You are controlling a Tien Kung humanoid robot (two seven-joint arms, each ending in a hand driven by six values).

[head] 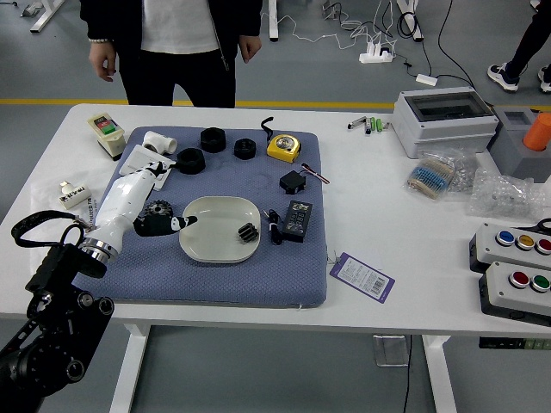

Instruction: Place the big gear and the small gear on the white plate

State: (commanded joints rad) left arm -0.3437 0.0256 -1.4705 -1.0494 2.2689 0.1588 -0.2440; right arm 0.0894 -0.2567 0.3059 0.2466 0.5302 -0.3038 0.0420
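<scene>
On worktop [413, 275], small gear [248, 232] sat on white plate [210, 228]; left hand's [126, 200] fingers [155, 225] spread apart near big gear [159, 208].

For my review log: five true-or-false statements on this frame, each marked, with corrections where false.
1. A small black toothed gear sits on the white plate. True.
2. The big black gear is on the plate too. False: the big black gear is left of it, by the robot's left hand.
3. The yellow tape measure lies on the blue-grey mat. True.
4. Both robot arms show. False: only the left arm does.
5. The person's hands touch the tape measure. False: they hang beyond the table.
</scene>
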